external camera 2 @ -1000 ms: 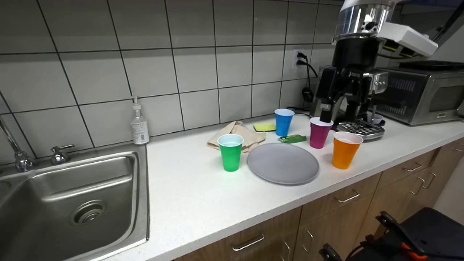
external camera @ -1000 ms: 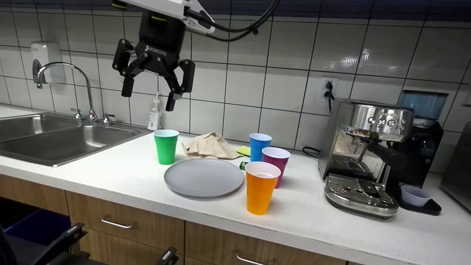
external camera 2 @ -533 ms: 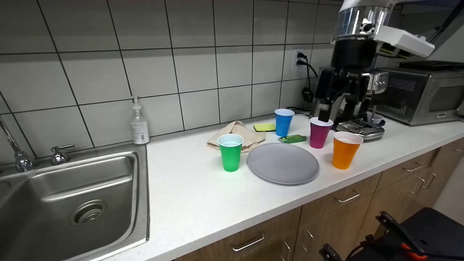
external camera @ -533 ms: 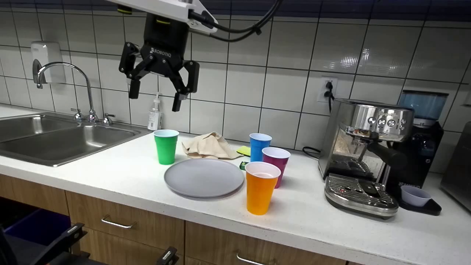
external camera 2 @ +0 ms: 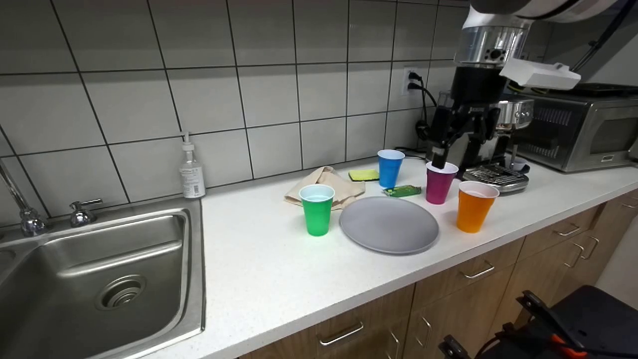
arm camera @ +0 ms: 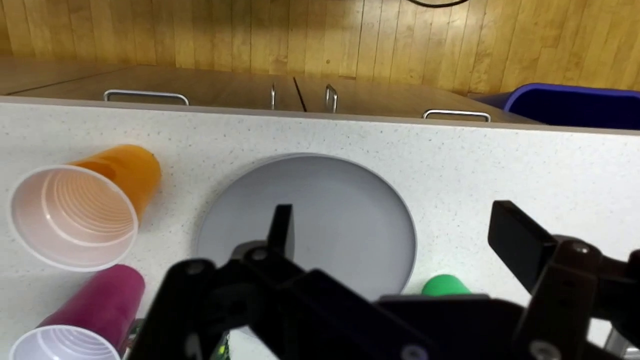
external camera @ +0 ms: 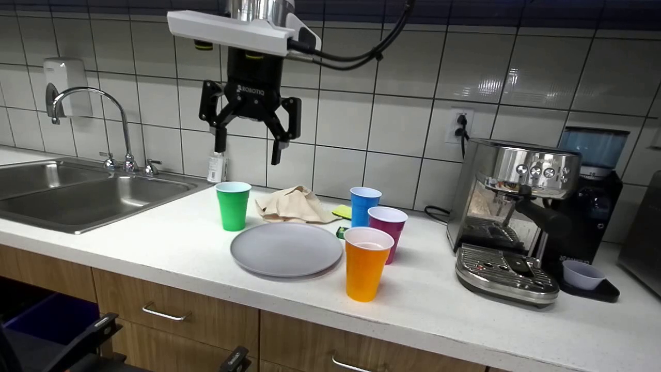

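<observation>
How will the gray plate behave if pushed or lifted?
The gray plate likely slides rather than tips: it lies flat and wide on the counter. Probably stiff; its surface shows no sag or crease. May be awkward to pinch, since it sits so low.

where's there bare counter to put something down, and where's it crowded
Bare counter lies between the sink and the green cup, and again between the orange cup and the coffee machine. The grey plate is bare too. It's crowded where the purple cup, blue cup, green packet and yellow sponge sit close together. The open gripper hangs above the counter.
</observation>
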{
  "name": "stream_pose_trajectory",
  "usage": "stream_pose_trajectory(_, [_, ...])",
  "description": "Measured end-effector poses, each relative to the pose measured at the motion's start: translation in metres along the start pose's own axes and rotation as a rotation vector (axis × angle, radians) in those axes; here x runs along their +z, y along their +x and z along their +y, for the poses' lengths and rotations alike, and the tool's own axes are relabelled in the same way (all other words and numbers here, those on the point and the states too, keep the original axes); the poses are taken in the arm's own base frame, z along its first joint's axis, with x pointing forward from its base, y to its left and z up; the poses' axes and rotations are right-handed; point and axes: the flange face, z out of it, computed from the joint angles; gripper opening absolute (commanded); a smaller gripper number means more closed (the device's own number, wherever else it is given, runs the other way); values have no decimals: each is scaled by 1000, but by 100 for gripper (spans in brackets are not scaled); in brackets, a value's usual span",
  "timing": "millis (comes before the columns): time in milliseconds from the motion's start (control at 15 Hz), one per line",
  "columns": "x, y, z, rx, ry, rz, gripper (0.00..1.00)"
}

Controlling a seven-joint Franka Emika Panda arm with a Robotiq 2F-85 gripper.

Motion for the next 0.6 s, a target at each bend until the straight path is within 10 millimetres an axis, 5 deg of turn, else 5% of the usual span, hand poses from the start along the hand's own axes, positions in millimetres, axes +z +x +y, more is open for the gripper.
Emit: stream_pose_trajectory(600, [31, 27, 32, -3, -122, 97, 100])
